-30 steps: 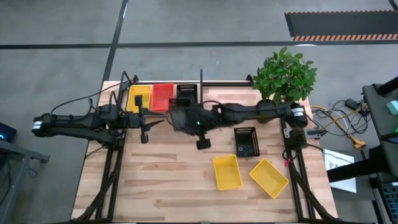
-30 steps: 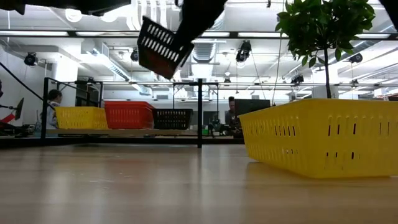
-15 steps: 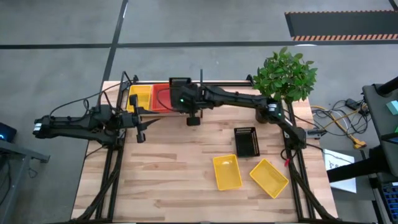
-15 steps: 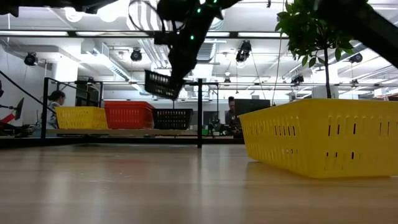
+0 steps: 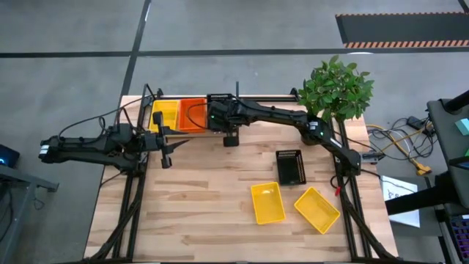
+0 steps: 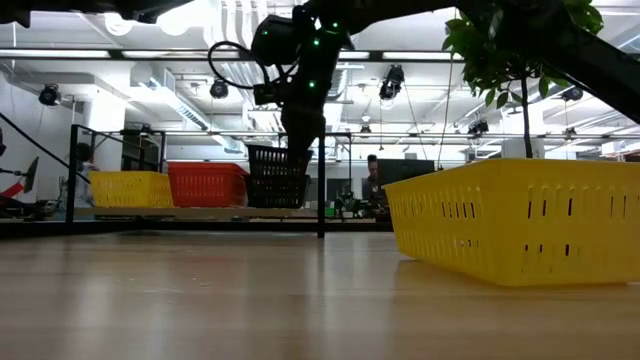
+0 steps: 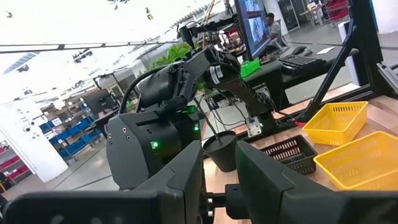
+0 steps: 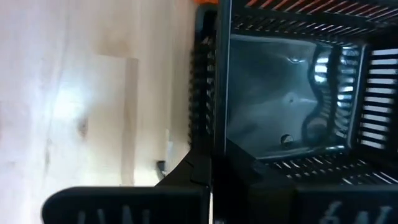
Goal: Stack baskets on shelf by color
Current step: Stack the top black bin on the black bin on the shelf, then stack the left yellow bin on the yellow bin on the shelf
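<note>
— Is there any text, label, brand or number to read here?

— No, none can be read in any view. The monitor in the room behind shows something, but it is too small to read, and the paper sheet on the floor at about 4 o'clock of the bench has marks that are not legible.

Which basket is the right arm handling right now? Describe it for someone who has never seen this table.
Start at the long light-wood shelf along the table's far edge. Three colours sit in a row at its left end: yellow plastic mesh basket, red-orange basket, then black. The right gripper holds the black mesh basket, the one nearest the upright divider post.
</note>
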